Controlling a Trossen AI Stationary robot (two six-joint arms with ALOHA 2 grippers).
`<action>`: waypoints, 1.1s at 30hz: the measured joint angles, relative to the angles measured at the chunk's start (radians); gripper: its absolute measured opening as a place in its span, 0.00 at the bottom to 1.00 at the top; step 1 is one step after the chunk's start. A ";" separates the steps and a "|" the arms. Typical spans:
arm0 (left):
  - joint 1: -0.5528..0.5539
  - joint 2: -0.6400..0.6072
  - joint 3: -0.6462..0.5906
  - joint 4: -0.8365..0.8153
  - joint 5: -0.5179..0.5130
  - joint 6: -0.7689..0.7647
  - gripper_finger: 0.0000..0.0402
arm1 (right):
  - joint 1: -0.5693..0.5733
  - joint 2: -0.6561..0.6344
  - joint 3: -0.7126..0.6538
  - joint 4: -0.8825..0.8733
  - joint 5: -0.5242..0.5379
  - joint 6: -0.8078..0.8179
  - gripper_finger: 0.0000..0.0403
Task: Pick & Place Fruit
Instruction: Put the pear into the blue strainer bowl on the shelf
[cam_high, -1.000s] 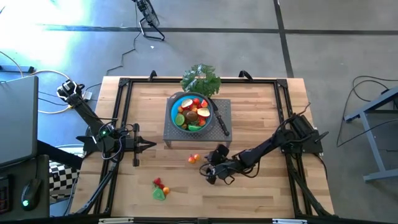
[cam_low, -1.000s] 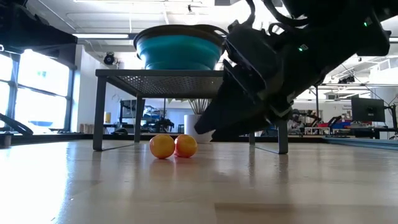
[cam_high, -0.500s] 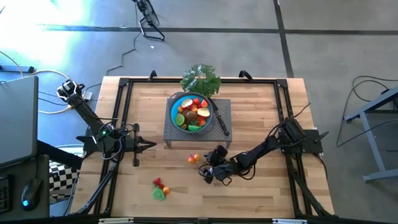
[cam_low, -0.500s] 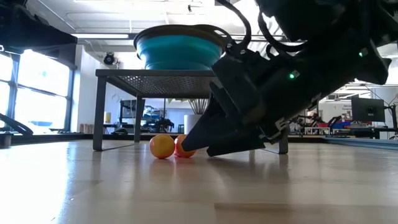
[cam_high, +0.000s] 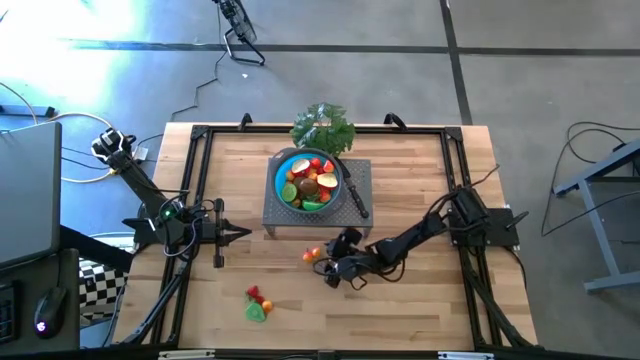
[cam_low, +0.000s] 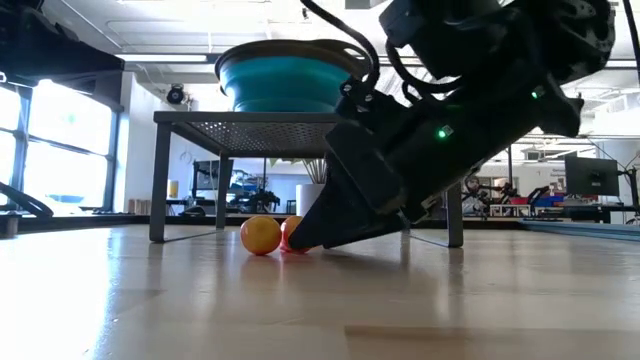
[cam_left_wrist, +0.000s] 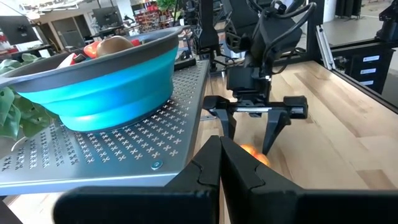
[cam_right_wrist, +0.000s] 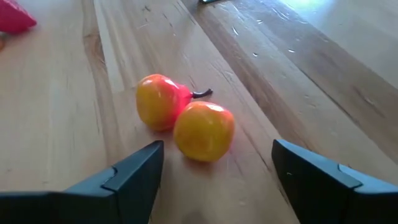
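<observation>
Two small orange-red toy fruits (cam_right_wrist: 186, 118) lie touching each other on the wooden table (cam_high: 420, 180), just in front of the grey stand (cam_high: 360, 172). In the high view this pair of fruits (cam_high: 311, 255) is left of my right gripper (cam_high: 331, 267). My right gripper (cam_right_wrist: 219, 163) is open and low over the table, one finger on either side of the nearer fruit (cam_right_wrist: 204, 132) without touching it. The low view shows the right gripper (cam_low: 305, 235) beside the fruits (cam_low: 261, 235). My left gripper (cam_high: 240, 234) is shut and waits left of the stand. The blue bowl (cam_high: 283, 165) on the stand holds several fruits.
A black-handled knife (cam_high: 357, 200) lies on the stand beside the bowl, and a leafy green bunch (cam_high: 323, 127) sits behind it. A red and a green fruit (cam_high: 258, 303) lie near the table's near edge. Black frame rails (cam_high: 196, 190) run along the table's sides.
My right gripper has come down to the table and moved toward the far-left, up to the two orange-red fruits, which it now straddles. The fruits have stayed where they were.
</observation>
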 joint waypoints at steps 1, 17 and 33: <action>0.000 0.000 0.000 0.000 0.000 0.000 0.00 | -0.002 0.000 0.002 -0.004 -0.001 -0.006 0.72; 0.000 0.000 0.000 -0.008 -0.002 0.000 0.00 | -0.010 0.120 0.139 -0.014 0.016 -0.066 0.67; 0.000 0.000 0.000 -0.028 -0.001 0.000 0.00 | -0.002 0.109 0.139 -0.089 0.005 0.002 0.61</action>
